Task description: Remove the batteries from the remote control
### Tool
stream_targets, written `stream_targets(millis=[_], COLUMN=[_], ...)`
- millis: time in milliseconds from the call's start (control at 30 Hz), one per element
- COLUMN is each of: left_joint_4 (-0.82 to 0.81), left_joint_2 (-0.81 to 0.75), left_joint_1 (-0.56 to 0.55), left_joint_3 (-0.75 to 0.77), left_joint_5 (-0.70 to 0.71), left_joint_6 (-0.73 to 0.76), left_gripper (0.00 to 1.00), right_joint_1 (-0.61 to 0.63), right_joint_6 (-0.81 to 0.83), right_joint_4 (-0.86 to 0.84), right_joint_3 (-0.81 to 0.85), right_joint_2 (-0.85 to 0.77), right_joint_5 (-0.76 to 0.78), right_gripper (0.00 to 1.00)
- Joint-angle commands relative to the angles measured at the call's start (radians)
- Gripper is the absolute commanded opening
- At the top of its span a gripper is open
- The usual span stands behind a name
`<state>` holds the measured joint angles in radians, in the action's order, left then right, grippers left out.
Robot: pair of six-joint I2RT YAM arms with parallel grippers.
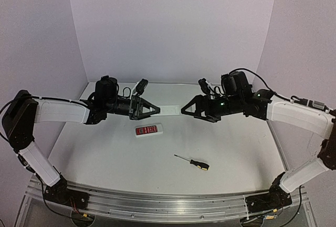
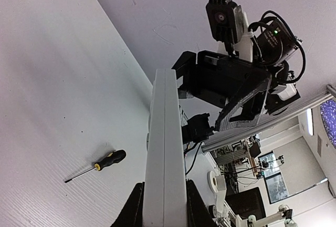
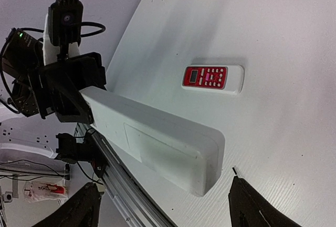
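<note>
desk (image 1: 105, 153): white top, both arms reach in over the middle of it from the near edge.

left hand (image 1: 155, 110): comes in from 9 o'clock in the top view and is clamped on one end of the remote. Its wrist cam shows a finger pressed on each long side.

right hand (image 1: 185, 110): comes in from 3 o'clock with its fingers spread wide and holding nothing. The remote's free end sits just in front of the gap and isn't touching either finger, as far as I can tell.

remote control (image 1: 169, 110): held up off the desk between the two hands, long axis running 9 to 3 o'clock. From the right hand it lies dead ahead at 9 o'clock, so that's the hand nearest the free end and, I'd guess, the one to work on it.

red remote (image 1: 149, 130): flat on the desk near the left hand, toward 6 o'clock. Not the one we care about.

screwdriver (image 1: 193, 161): lying on the desk further toward 5 o'clock, well apart from both hands.

battery cover (image 3: 157, 145): only a faint rectangle on the plain white back near the free end. It looks shut.

batteries: can't see them in any view, so my guess is they're inside behind that cover.
</note>
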<state>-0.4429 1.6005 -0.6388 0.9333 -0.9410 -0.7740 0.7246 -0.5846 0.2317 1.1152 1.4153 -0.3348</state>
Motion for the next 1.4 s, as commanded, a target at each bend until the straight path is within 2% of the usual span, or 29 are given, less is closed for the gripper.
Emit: stream_targets(millis=[0,233,567,800,900,1200,1267,1367], left_joint_4=[-0.137,-0.154,-0.163,-0.168,-0.184,-0.197,-0.194,-0.192], left_joint_2=[-0.004,0.000,0.024,0.043,0.047,0.059,0.061,0.057], left_joint_1=[-0.002,-0.002,-0.002,-0.002,-0.002,-0.002,-0.002,-0.002], left_joint_3=[-0.012,-0.007,-0.002,0.008,0.008,0.016,0.020,0.017], left_joint_5=[-0.011,-0.027,-0.041,-0.055,-0.056,-0.044,-0.047,-0.047], left_joint_6=[-0.063,-0.067,-0.068,-0.057,-0.064,-0.081,-0.082,-0.082], left_gripper=[0.00,0.00,0.00,0.00,0.00,0.00,0.00,0.00], right_joint_1=[0.001,0.001,0.001,0.001,0.001,0.001,0.001,0.001], right_joint_6=[-0.023,-0.032,-0.038,-0.063,-0.065,-0.085,-0.085,-0.087], right_joint_4=[-0.089,-0.108,-0.129,-0.168,-0.172,-0.170,-0.170,-0.167], right_joint_3=[0.031,0.045,0.055,0.045,0.051,0.056,0.058,0.049], right_joint_2=[0.058,0.091,0.095,0.091,0.096,0.116,0.121,0.117], right_joint_5=[0.008,0.068,0.032,0.060,0.039,-0.067,-0.059,-0.009], right_gripper=[0.78,0.68,0.67,0.65,0.58,0.56,0.52,0.39])
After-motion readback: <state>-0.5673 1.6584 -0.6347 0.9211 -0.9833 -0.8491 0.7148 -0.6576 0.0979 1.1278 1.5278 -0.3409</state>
